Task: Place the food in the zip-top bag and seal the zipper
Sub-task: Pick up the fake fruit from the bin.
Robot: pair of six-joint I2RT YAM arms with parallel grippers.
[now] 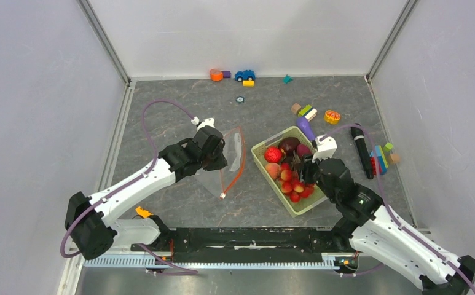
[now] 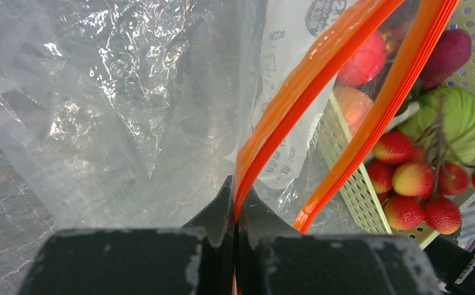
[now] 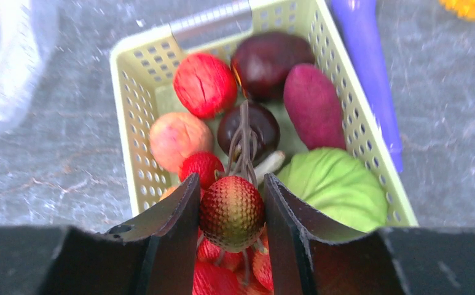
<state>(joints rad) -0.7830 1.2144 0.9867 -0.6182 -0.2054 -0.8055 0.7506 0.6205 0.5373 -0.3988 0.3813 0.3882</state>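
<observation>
Over the basket (image 3: 130,110), right claw (image 3: 231,190) gripping red fruit (image 3: 231,214), left claw (image 2: 237,196) pinching zipper (image 2: 299,86)

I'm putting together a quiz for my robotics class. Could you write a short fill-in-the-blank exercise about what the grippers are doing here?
1. The left gripper pinches the orange zipper of the clear ___.
2. The right gripper grips a small red fruit in the pale green ___.
3. The zipper's two sides stand apart, so the mouth is ___.
Missing words: bag; basket; open.
</observation>
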